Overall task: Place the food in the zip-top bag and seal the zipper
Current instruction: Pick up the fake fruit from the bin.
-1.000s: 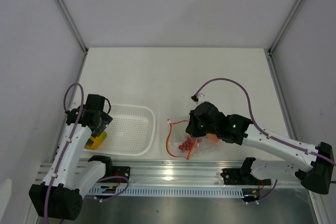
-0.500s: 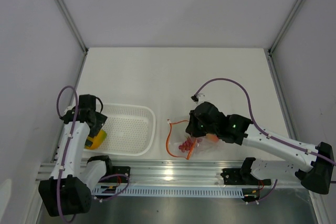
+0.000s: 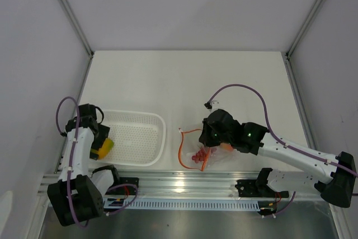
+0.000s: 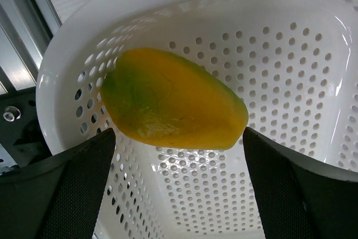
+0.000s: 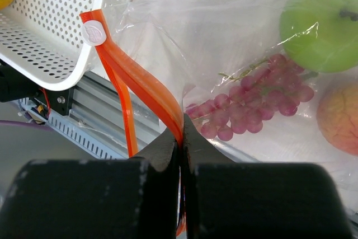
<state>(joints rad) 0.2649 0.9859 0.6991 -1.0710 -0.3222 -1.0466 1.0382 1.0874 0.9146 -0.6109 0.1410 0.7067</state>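
A yellow-orange mango (image 4: 170, 102) lies in the left end of the white perforated basket (image 4: 279, 82), also visible from above as the mango (image 3: 104, 148). My left gripper (image 4: 178, 138) is open, its fingers (image 4: 72, 188) straddling the mango's two ends. The clear zip-top bag (image 3: 215, 152) lies right of the basket (image 3: 140, 138) with its mouth open. Inside are red grapes (image 5: 251, 102), a green apple (image 5: 321, 37) and a peach (image 5: 338, 116). My right gripper (image 5: 182, 130) is shut on the orange zipper (image 5: 140, 79) strip at the bag's mouth, above the bag in the top view (image 3: 208, 138).
An aluminium rail (image 3: 184, 186) runs along the near table edge, just below the basket and bag. The left arm sits close to the left wall (image 3: 33, 82). A purple cable (image 3: 240, 86) loops above the right arm.
The left wrist has tilted and moved down a little, settling over the mango. The right gripper and the bag have stayed put.
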